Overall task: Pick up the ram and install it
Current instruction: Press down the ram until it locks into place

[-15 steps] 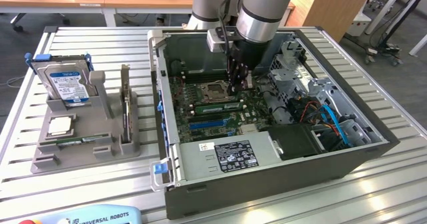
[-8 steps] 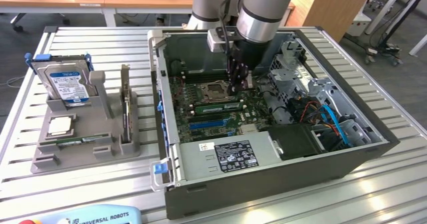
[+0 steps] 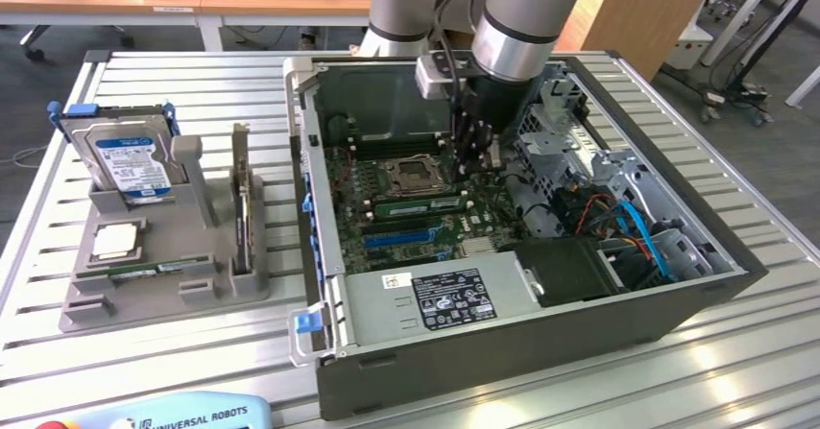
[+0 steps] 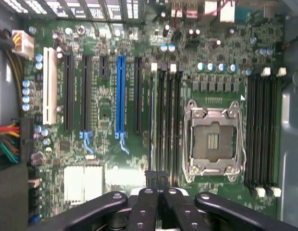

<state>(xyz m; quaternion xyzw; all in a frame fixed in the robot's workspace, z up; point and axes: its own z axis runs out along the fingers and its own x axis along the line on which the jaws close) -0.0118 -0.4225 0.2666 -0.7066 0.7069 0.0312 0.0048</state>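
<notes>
Ram (image 3: 417, 191), thin green circuit-board stick, standing on edge in a black motherboard slot beside the silver processor socket (image 3: 413, 172), black gripper (image 3: 474, 158) pressed together near its end; hazard: off-centre push may seat it crooked, one end proud.

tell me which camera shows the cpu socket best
The wrist view: the cpu socket faces the camera squarely, its metal frame whole. The exterior view shows the cpu socket from afar, at a slant.
</notes>
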